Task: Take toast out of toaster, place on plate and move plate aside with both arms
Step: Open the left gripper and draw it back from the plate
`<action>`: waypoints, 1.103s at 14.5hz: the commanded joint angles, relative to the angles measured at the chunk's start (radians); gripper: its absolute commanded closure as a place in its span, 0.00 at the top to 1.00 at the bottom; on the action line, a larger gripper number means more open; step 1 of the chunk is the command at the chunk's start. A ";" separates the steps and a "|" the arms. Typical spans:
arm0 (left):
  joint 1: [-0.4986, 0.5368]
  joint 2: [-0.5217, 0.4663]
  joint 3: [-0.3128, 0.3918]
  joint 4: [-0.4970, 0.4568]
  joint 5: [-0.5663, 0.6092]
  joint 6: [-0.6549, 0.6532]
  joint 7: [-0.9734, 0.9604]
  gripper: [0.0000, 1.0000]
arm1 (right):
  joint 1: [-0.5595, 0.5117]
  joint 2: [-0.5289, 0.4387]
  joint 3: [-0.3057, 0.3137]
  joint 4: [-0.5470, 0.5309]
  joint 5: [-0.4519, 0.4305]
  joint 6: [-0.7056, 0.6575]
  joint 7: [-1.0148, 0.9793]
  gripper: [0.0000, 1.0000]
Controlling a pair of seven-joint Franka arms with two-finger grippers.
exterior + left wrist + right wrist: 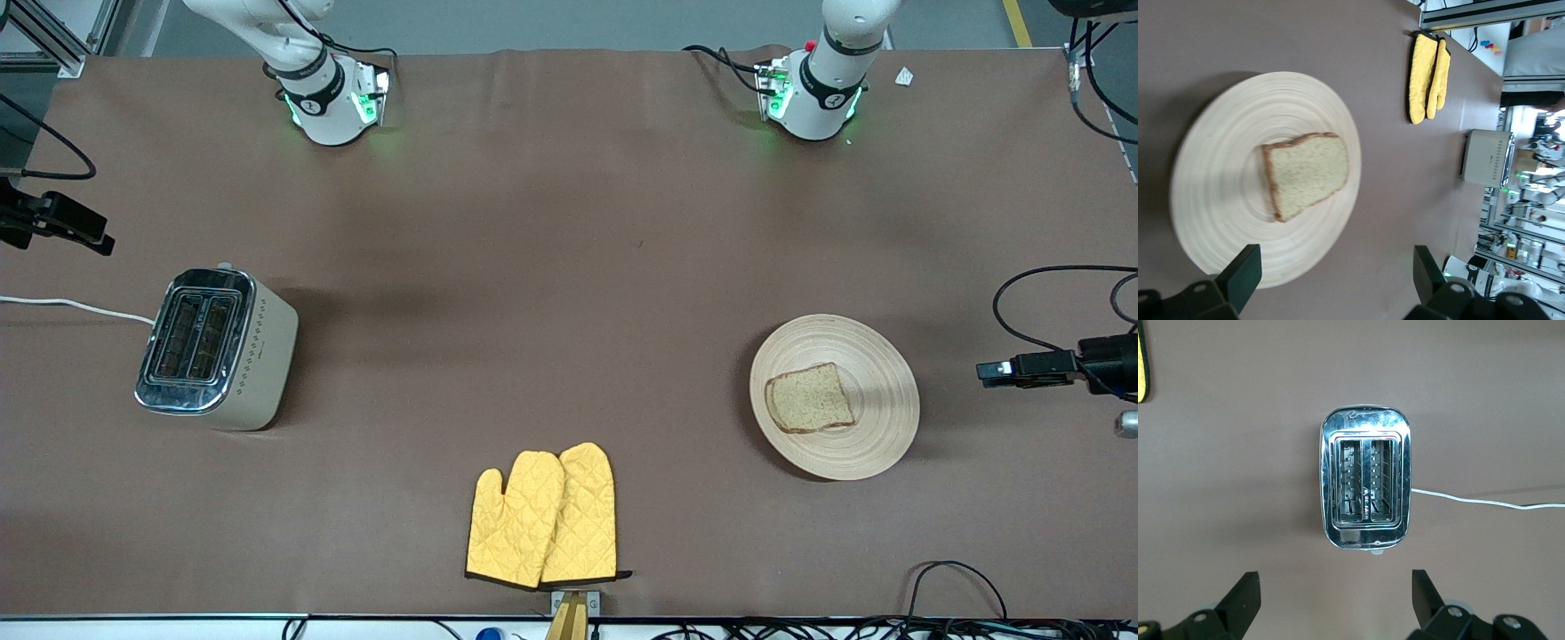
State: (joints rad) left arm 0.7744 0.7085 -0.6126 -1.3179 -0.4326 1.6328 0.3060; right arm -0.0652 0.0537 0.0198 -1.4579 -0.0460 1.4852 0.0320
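Note:
The toast (809, 398) lies flat on the round pale wooden plate (880, 391), toward the left arm's end of the table. In the left wrist view the toast (1305, 175) sits mid-plate (1211, 180). My left gripper (989, 371) hangs open and empty in the air beside the plate; in its own view the gripper (1335, 273) stands wide open over the plate's edge. My right gripper (100, 240) is up near the toaster (213, 351). In the right wrist view it (1336, 593) is open and empty, beside the toaster (1365, 483), whose two slots are empty.
A pair of yellow oven mitts (542, 516) lies near the table's front edge, between toaster and plate. The toaster's white cord (71, 307) runs off toward the right arm's end. Cables loop by the left gripper (1049, 293).

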 commanded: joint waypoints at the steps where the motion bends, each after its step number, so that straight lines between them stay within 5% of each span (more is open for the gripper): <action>1: -0.018 -0.180 -0.036 -0.017 0.104 -0.027 -0.140 1.00 | -0.005 -0.002 0.003 0.004 0.002 0.003 -0.003 1.00; 4: -0.026 -0.299 -0.075 -0.032 0.152 -0.082 -0.307 1.00 | -0.002 -0.002 0.003 0.002 0.003 0.015 -0.001 1.00; 9: -0.026 -0.406 -0.236 -0.029 0.399 -0.120 -0.404 1.00 | -0.002 -0.002 0.002 -0.001 0.003 0.027 -0.004 1.00; 12: -0.079 -0.477 -0.227 -0.030 0.432 -0.136 -0.419 1.00 | -0.001 -0.002 0.003 -0.002 0.003 0.024 -0.004 1.00; 13: -0.148 -0.494 -0.182 -0.031 0.477 -0.143 -0.421 1.00 | -0.002 -0.003 0.003 -0.004 0.003 0.023 -0.006 1.00; 16: -0.471 -0.579 0.125 -0.041 0.511 -0.177 -0.409 1.00 | -0.004 -0.003 0.002 -0.012 0.003 0.027 -0.007 1.00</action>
State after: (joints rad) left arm 0.4790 0.2123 -0.6645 -1.3241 0.0503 1.4706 -0.1126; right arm -0.0649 0.0550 0.0202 -1.4598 -0.0457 1.5059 0.0320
